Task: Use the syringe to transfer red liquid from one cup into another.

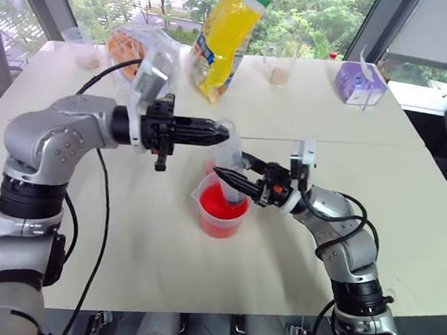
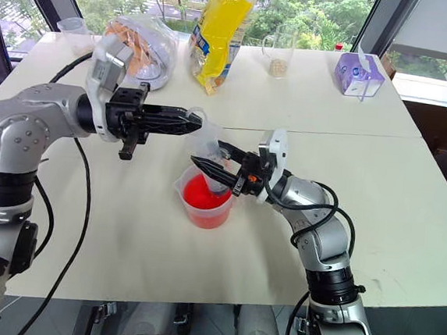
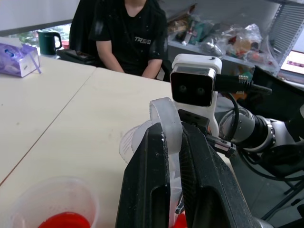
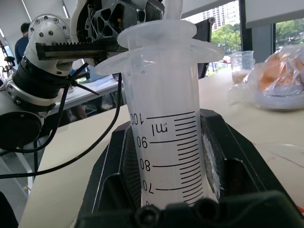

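The syringe (image 1: 229, 154) stands tilted over the wide spouted cup (image 1: 222, 206), its lower end down inside the rim above the red liquid (image 1: 220, 210). My right gripper (image 1: 229, 176) is shut on the graduated barrel (image 4: 168, 142) from the right. My left gripper (image 1: 215, 130) reaches level from the left and is shut on the plunger's top (image 3: 166, 118). Just behind the beaker stands the small narrow cup (image 1: 211, 165), with a little red liquid in it (image 3: 59, 221).
Along the table's far edge are a yellow bag (image 1: 223, 38), a clear bag of orange items (image 1: 140, 46), two cups of beige grains (image 1: 83, 49) (image 1: 279, 70) and a purple tissue box (image 1: 360, 81). A person (image 3: 128, 33) sits beyond the table's right side.
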You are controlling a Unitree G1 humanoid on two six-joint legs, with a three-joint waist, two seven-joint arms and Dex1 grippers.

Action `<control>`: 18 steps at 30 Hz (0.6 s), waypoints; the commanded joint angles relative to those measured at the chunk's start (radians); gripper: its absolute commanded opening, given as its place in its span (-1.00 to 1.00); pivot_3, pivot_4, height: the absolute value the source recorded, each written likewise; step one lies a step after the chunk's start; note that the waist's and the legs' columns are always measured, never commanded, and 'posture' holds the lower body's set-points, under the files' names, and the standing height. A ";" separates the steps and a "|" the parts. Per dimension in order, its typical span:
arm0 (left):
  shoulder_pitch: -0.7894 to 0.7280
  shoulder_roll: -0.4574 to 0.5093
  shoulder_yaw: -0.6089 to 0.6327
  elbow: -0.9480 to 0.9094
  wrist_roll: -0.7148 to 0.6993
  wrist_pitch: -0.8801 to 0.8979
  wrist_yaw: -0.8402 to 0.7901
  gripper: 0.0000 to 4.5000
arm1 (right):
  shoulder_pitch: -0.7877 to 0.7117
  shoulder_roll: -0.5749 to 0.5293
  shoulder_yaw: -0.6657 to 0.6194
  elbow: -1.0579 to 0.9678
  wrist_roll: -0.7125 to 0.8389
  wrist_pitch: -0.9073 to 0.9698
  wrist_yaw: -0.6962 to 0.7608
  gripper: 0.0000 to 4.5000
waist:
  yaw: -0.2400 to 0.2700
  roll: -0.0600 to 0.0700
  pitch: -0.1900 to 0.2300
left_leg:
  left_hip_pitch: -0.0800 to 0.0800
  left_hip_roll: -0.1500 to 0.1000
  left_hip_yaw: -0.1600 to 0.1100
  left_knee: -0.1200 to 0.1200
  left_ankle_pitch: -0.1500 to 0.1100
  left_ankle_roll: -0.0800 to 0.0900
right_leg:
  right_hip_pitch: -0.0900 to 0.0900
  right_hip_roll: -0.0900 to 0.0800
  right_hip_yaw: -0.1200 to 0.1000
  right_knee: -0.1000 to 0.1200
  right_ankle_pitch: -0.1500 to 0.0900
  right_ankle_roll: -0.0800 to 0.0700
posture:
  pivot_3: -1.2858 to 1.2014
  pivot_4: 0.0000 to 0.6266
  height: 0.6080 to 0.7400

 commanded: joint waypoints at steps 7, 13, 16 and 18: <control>-0.113 0.012 0.110 0.052 -0.020 -0.052 0.011 -0.99 | 0.035 -0.022 0.074 0.006 0.003 0.027 0.050 -0.40 | 0.000 0.000 0.000 | 0.000 0.000 0.000 0.000 0.000 0.000 | 0.000 0.000 0.000 0.000 0.000 0.000 | 0.03 -0.52 1.00; -0.124 0.020 0.114 0.063 -0.016 -0.058 0.006 -0.99 | 0.042 -0.027 0.081 -0.002 0.009 0.031 0.048 -0.40 | 0.000 0.000 0.000 | 0.000 0.000 0.000 0.000 0.000 0.000 | 0.000 0.000 0.000 0.000 0.000 0.000 | 0.03 -0.52 1.00; -0.124 0.021 0.114 0.063 -0.015 -0.060 0.005 -0.99 | 0.038 -0.026 0.081 -0.002 0.011 0.032 0.047 -0.40 | 0.000 0.000 0.000 | 0.000 0.000 0.000 0.000 0.000 0.000 | 0.000 0.000 0.000 0.000 0.000 0.000 | 0.03 -0.52 1.00; -0.122 0.022 0.114 0.061 -0.015 -0.061 0.005 -0.99 | 0.035 -0.025 0.080 -0.004 0.013 0.034 0.047 -0.40 | 0.000 0.000 0.000 | 0.000 0.000 0.000 0.000 0.000 0.000 | 0.000 0.000 0.000 0.000 0.000 0.000 | 0.03 -0.52 1.00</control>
